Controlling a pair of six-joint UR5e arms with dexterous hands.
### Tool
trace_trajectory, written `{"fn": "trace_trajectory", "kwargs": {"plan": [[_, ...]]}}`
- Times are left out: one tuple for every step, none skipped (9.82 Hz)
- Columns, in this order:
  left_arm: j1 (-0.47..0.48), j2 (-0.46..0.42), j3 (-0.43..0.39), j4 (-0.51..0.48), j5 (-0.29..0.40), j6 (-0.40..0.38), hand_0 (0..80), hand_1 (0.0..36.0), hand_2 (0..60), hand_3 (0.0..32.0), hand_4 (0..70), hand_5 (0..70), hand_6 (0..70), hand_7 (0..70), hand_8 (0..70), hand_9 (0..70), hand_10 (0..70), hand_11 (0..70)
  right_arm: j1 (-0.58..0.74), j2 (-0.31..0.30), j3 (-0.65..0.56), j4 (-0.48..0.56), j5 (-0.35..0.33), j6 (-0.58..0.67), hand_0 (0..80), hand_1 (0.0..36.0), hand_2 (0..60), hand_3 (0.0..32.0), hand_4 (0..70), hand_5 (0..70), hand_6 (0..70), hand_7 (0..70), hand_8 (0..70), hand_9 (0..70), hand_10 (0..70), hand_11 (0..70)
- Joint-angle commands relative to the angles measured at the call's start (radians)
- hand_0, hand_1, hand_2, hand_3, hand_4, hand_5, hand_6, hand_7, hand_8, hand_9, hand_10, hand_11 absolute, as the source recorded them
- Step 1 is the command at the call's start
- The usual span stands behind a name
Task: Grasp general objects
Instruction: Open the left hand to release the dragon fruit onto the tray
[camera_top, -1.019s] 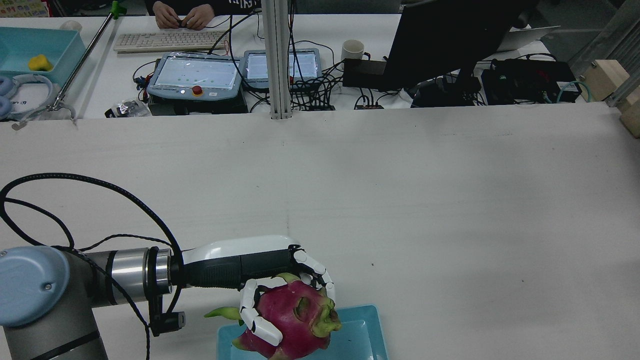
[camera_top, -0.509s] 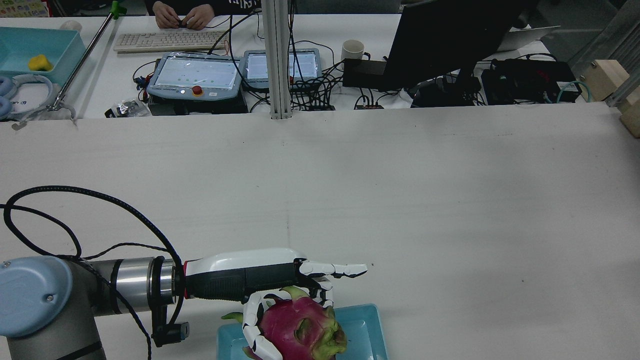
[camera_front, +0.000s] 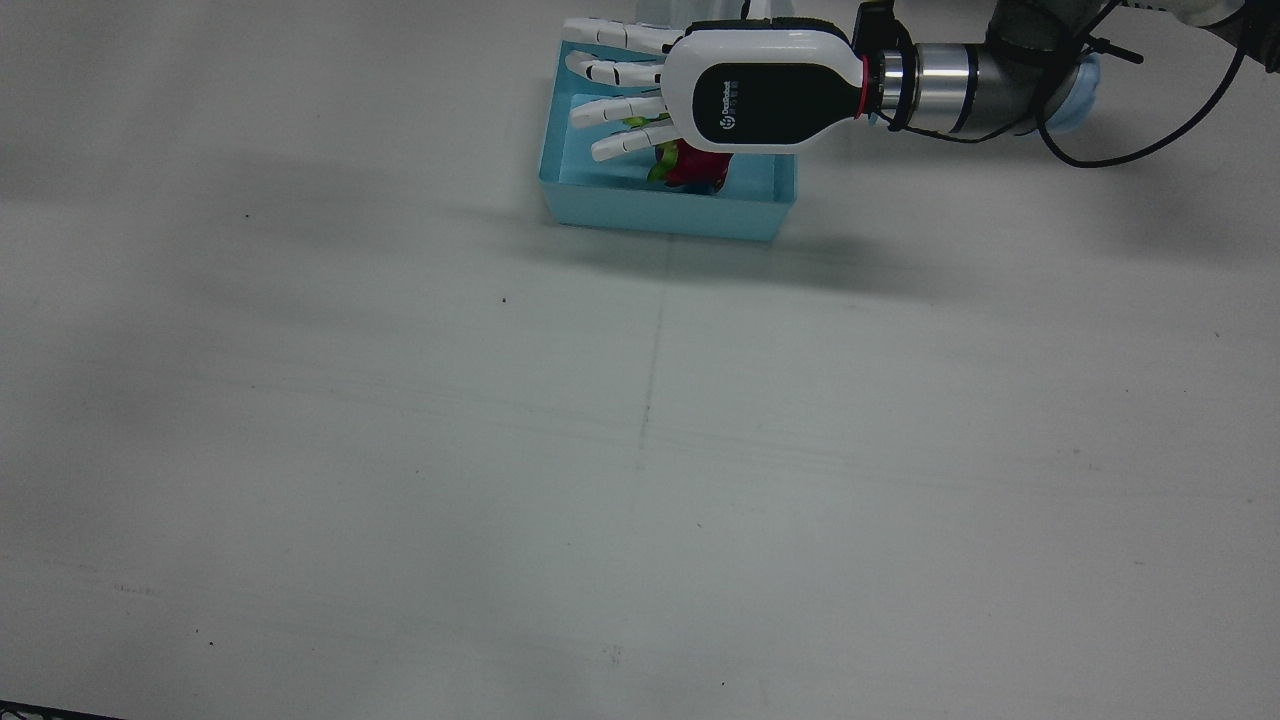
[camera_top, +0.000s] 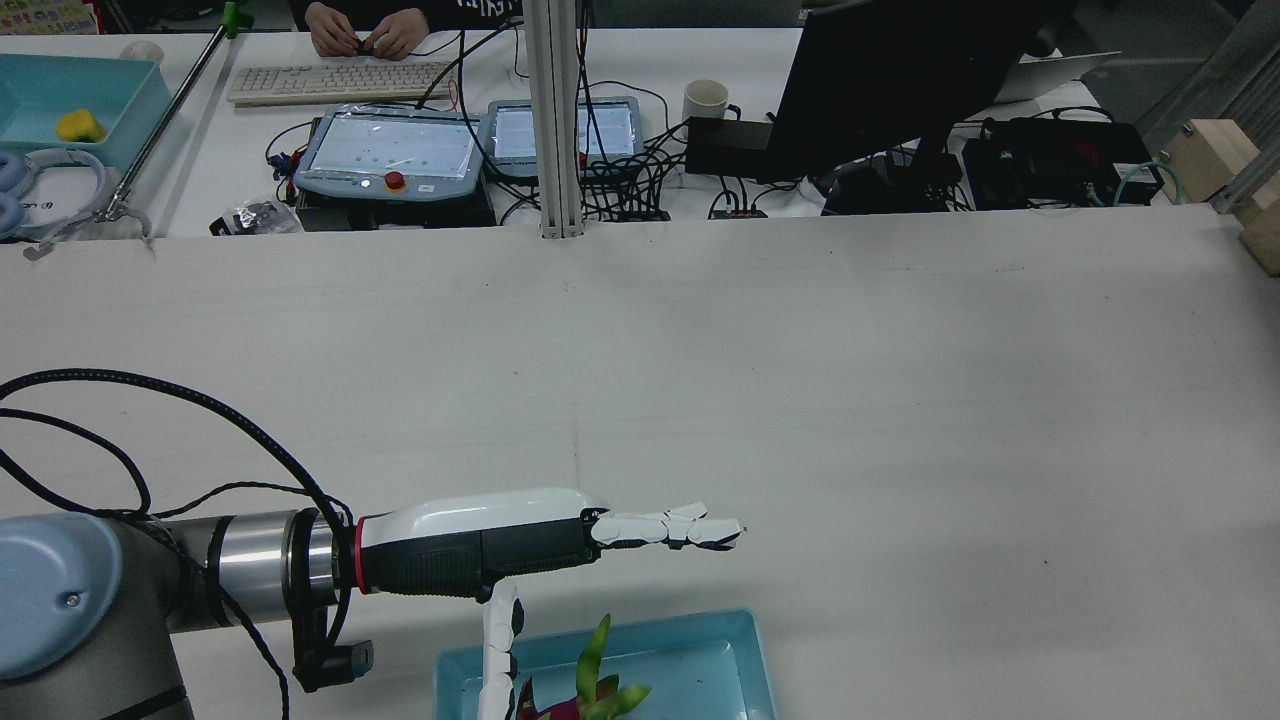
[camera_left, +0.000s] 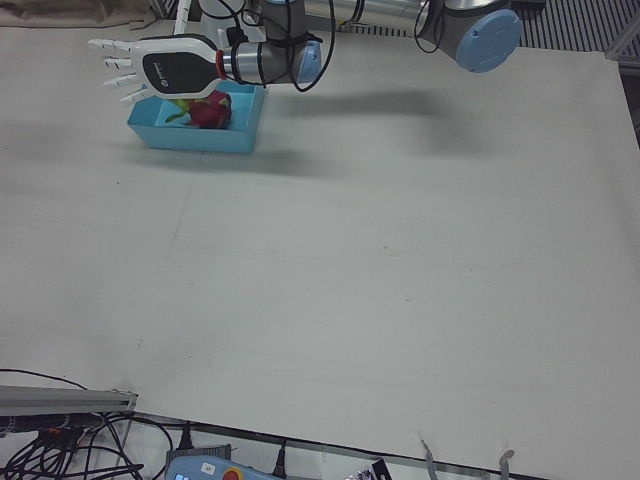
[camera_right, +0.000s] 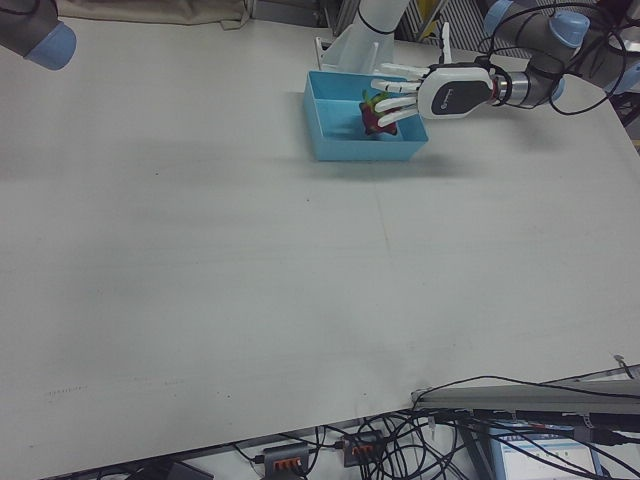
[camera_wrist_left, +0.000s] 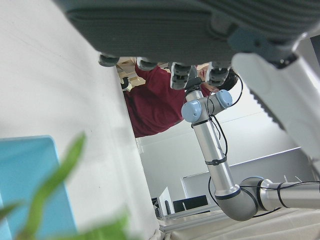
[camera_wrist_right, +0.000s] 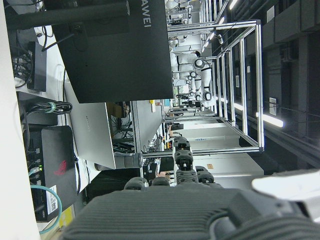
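Observation:
A magenta dragon fruit (camera_front: 690, 165) with green leaves lies in the light-blue tray (camera_front: 665, 212) at the robot's edge of the table. My left hand (camera_front: 700, 90) hovers flat just above it, fingers straight and spread, holding nothing. In the rear view the left hand (camera_top: 520, 545) is above the tray (camera_top: 720, 650), and only the fruit's leaves (camera_top: 590, 680) and a bit of its magenta top show at the bottom edge. The left hand view shows a blurred green leaf (camera_wrist_left: 55, 185) and the tray (camera_wrist_left: 25, 170). My right hand (camera_wrist_right: 190, 200) shows clearly only in its own view, fingers extended and empty, away from the table.
The white table (camera_front: 640, 450) stretches wide in front of the tray. Behind its far edge stand a monitor (camera_top: 900, 80), teach pendants (camera_top: 390, 150), cables and a post (camera_top: 555, 120). The right arm's elbow (camera_left: 487, 35) hangs over the table's back.
My left hand has let go of the dragon fruit and spread its fingers flat. The fruit has dropped down into the blue tray.

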Motion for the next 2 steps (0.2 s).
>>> {"fn": "trace_trajectory", "kwargs": {"plan": [[-0.014,0.011,0.021,0.004,-0.022,0.016,58.6,23.5,0.0,20.4,0.0,0.0,0.0,0.0,0.0,0.0,0.0,0.0,0.0,0.0,0.0,0.0,0.0,0.0,0.0,0.0,0.0,0.0,0.0,0.0,0.0,0.0,0.0,0.0,0.0,0.0],[-0.052,0.01,0.061,0.002,-0.022,0.015,56.0,20.5,0.0,19.0,0.0,0.0,0.0,0.0,0.0,0.0,0.0,0.0,0.0,0.0,0.0,0.0,0.0,0.0,0.0,0.0,0.0,0.0,0.0,0.0,0.0,0.0,0.0,0.0,0.0,0.0]]}}
